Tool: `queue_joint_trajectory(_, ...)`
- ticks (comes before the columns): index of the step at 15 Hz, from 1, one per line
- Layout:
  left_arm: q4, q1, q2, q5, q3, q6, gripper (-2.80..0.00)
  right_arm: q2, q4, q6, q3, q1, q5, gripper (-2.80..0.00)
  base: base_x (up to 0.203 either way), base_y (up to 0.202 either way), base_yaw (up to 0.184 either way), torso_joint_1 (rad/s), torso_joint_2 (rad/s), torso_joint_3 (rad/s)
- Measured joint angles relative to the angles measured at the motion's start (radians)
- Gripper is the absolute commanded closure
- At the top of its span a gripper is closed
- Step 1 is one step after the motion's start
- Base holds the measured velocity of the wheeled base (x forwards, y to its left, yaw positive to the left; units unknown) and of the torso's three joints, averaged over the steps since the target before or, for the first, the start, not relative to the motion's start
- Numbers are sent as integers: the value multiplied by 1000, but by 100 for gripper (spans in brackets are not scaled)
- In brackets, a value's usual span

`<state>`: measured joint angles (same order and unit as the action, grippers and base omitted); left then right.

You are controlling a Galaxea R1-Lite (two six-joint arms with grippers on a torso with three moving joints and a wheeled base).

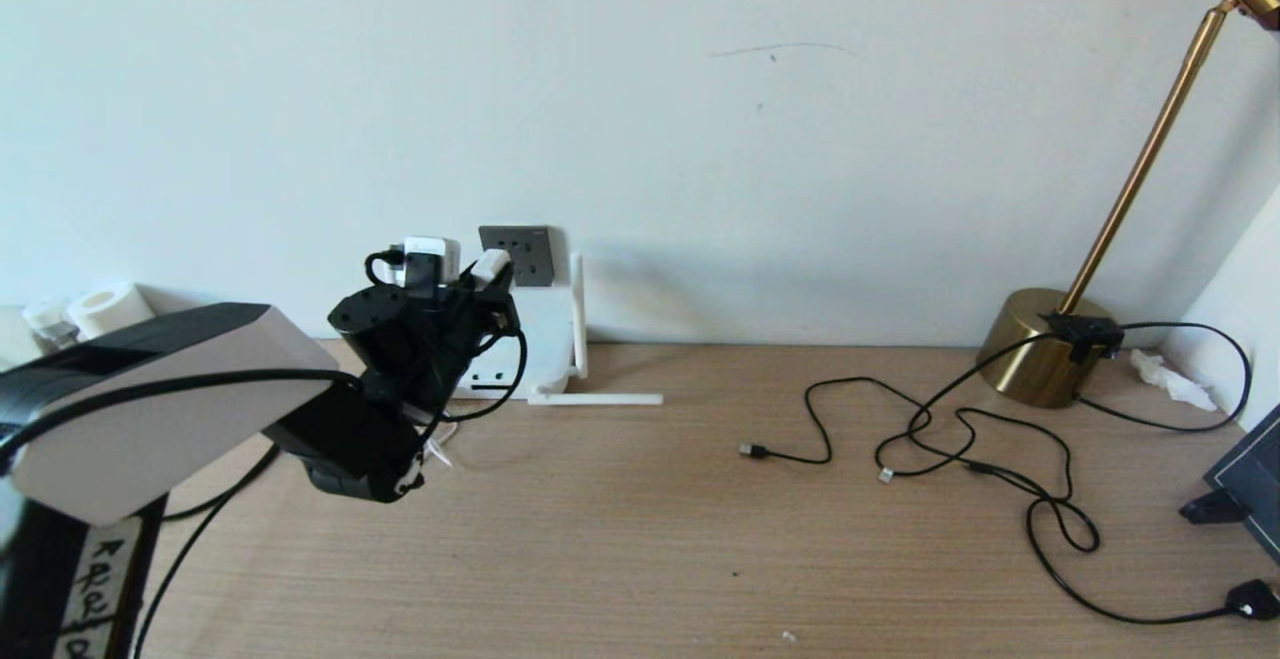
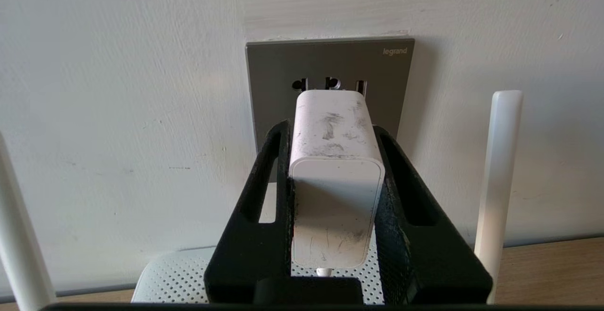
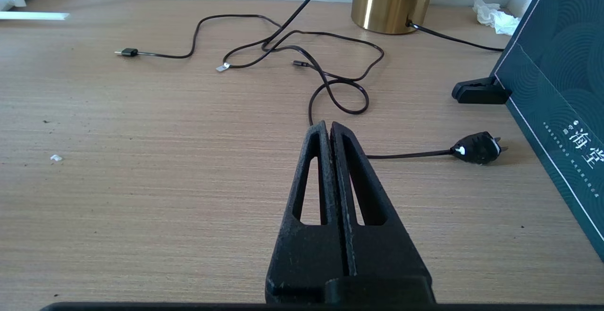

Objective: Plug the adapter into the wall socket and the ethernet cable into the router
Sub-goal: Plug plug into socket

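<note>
Left pincer [image 2: 332, 131] grips the adapter [image 2: 335, 179] before the wall socket [image 2: 330, 65]; right pincer [image 3: 330, 129] closed over the wooden desk [image 3: 141, 160].

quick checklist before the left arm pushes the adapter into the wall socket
1. Grip: left gripper is shut on the adapter, one finger on each side: ok.
2. Aim: adapter sits in front of the wall socket, just under its upper holes: ok.
3. Pins against holes: hidden behind the adapter body: cannot tell.
4. Seated in the socket: not visibly flush yet: cannot tell.
5. Side room: router antenna stands beside the gripper, apart from it: ok.
6. Right gripper shut, holding nothing, over the desk: ok.
</note>
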<state>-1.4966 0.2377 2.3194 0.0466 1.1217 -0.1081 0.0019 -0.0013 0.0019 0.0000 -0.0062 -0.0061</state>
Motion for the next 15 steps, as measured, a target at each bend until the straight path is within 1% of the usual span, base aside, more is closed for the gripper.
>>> queue_joint_trajectory(13, 15, 2, 17, 14, 22, 0, 0, 0, 0, 0, 0, 0, 0, 0, 0, 0, 0, 0, 0, 0)
queue_joint_trajectory(15, 16, 4, 19, 32, 24, 0, 0, 0, 0, -1, 0, 0, 0, 0, 0, 0, 0, 0, 0, 0)
